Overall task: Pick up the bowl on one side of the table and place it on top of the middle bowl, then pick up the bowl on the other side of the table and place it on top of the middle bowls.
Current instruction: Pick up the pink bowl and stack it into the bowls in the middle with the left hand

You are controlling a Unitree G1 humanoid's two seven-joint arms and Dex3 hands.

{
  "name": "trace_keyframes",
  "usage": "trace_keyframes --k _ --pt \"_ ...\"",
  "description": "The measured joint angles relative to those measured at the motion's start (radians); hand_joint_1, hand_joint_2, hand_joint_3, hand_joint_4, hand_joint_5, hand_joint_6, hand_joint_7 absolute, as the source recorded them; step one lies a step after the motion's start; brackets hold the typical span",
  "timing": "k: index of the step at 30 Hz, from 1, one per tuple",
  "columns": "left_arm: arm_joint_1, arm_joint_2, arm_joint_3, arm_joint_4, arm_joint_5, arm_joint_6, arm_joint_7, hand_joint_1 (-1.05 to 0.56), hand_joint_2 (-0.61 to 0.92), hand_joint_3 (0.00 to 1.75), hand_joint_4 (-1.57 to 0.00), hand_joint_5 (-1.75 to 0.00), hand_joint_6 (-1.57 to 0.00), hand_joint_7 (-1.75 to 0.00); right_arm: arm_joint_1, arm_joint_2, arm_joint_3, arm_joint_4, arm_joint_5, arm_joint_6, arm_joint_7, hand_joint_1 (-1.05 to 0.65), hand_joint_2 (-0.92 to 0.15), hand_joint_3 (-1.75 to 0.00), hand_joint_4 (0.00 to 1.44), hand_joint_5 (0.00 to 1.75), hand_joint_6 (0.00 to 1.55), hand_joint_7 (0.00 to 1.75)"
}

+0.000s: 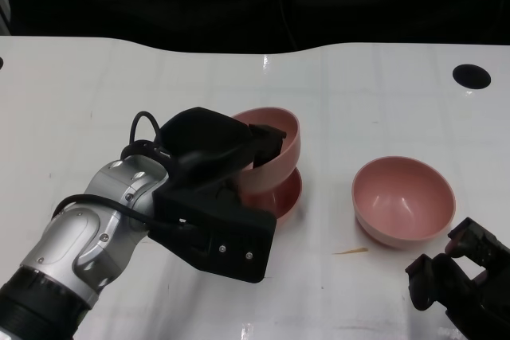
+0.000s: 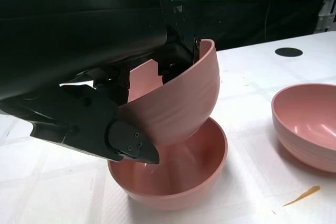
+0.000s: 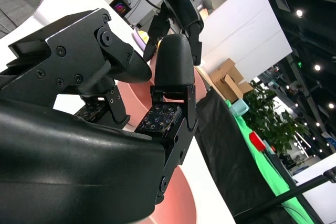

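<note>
My left hand (image 1: 215, 173) grips a pink bowl (image 1: 283, 137) by its near rim, fingers inside and thumb outside. This bowl (image 2: 184, 98) is tilted, and its base sits in the middle pink bowl (image 2: 184, 177), which stands on the white table (image 1: 382, 101). In the head view the middle bowl (image 1: 288, 195) shows only as a rim under the held one. A third pink bowl (image 1: 404, 201) stands upright to the right, empty. My right hand (image 1: 462, 276) is low at the table's near right edge, just short of that bowl, with its fingers (image 3: 168, 77) apart and holding nothing.
A thin orange sliver (image 1: 351, 252) lies on the table in front of the right bowl. A black round hole (image 1: 471, 76) marks the far right of the table. Dark cloth runs behind the table's far edge. My own left arm (image 3: 176, 3) shows in the right wrist view.
</note>
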Motion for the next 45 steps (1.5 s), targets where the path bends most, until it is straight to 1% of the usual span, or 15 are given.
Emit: trace_keyframes --k 2,3,5,7,9,10,12,19,21,24,32,35,39,42,45 --pt "0.0 0.0 -0.001 0.001 0.001 0.0 0.0 -0.08 0.92 0.13 -0.61 -1.75 -0.49 -1.59 0.001 0.0 0.0 -0.008 0.0 0.002 -0.013 -0.04 -0.55 -1.12 0.88 1.68 0.92 1.22" --pt "0.0 0.0 -0.003 0.002 0.002 0.0 0.0 -0.09 0.92 0.12 -0.62 -1.74 -0.64 -1.28 0.002 0.0 0.0 -0.011 0.0 0.003 -0.015 -0.04 -0.55 -1.12 0.88 1.69 0.91 1.23" --pt "0.0 0.0 -0.005 0.002 0.003 0.0 0.0 -0.11 0.92 0.1 -0.65 -1.68 -0.86 -0.81 0.002 0.0 0.0 -0.011 0.0 0.003 -0.015 -0.03 -0.55 -1.12 0.87 1.69 0.91 1.23" --pt "0.0 0.0 -0.007 0.002 0.003 0.001 0.0 -0.13 0.92 0.07 -0.76 -1.42 -1.06 -0.33 0.002 0.0 0.0 -0.011 0.0 0.003 -0.015 -0.03 -0.55 -1.12 0.87 1.7 0.9 1.23" --pt "0.001 0.0 -0.007 0.002 0.004 0.001 0.0 -0.14 0.92 0.07 -0.82 -1.22 -1.14 -0.14 0.002 0.0 0.0 -0.011 0.0 0.003 -0.015 -0.03 -0.56 -1.12 0.87 1.71 0.9 1.24" --pt "0.001 0.0 -0.007 0.002 0.003 0.001 0.0 -0.14 0.92 0.07 -0.86 -1.1 -1.16 -0.1 0.002 0.0 0.0 -0.011 0.0 0.003 -0.015 -0.03 -0.56 -1.12 0.87 1.71 0.9 1.23" --pt "0.004 0.002 -0.007 0.002 0.003 -0.005 0.0 -0.14 0.92 0.08 -0.88 -0.99 -1.18 -0.07 0.002 0.0 0.0 -0.011 0.0 0.003 -0.015 -0.03 -0.56 -1.12 0.87 1.69 0.91 1.23" --pt "0.013 0.003 -0.006 0.009 -0.001 -0.036 0.004 -0.15 0.92 0.13 -0.92 -0.79 -1.2 -0.04 0.002 0.0 0.0 -0.012 0.0 0.004 -0.015 -0.03 -0.55 -1.12 0.88 1.68 0.92 1.22" --pt "0.015 0.003 -0.006 0.017 -0.004 -0.041 0.004 -0.15 0.92 0.11 -0.99 -0.6 -1.19 -0.02 0.002 0.0 0.0 -0.012 0.0 0.003 -0.015 -0.03 -0.55 -1.13 0.88 1.69 0.91 1.23" --pt "0.016 0.003 -0.006 0.029 -0.009 -0.046 0.004 -0.15 0.92 0.08 -1.04 -0.48 -1.17 0.0 0.002 0.0 0.0 -0.01 0.0 0.002 -0.008 -0.04 -0.56 -1.12 0.86 1.7 0.9 1.23" --pt "0.017 0.003 -0.007 0.068 0.002 -0.056 0.035 -0.16 0.92 0.06 -1.06 -0.44 -1.16 0.0 0.0 -0.002 -0.007 -0.001 0.005 0.006 0.005 -0.03 -0.59 -1.06 0.87 1.66 0.92 1.17" --pt "0.017 0.003 -0.014 0.088 0.015 -0.063 0.055 -0.16 0.92 0.04 -1.1 -0.46 -1.17 0.0 -0.001 -0.002 -0.008 0.002 0.005 0.009 0.011 -0.03 -0.6 -1.05 0.87 1.67 0.92 1.16" --pt "0.017 0.001 -0.019 0.116 0.019 -0.068 0.071 -0.16 0.92 0.03 -1.06 -0.44 -1.15 0.0 -0.002 -0.003 -0.009 0.004 0.005 0.009 0.016 -0.03 -0.59 -1.06 0.88 1.66 0.93 1.17" --pt "0.017 0.001 -0.02 0.136 0.022 -0.072 0.085 -0.17 0.92 0.03 -1.08 -0.44 -1.16 0.0 -0.002 -0.003 -0.01 0.003 0.005 0.011 0.013 -0.03 -0.6 -1.06 0.87 1.67 0.92 1.18" --pt "0.017 0.001 -0.024 0.156 0.025 -0.079 0.103 -0.18 0.92 0.02 -1.07 -0.43 -1.16 0.0 -0.003 -0.004 -0.01 0.004 0.006 0.017 0.016 -0.03 -0.62 -1.02 0.85 1.67 0.91 1.17"
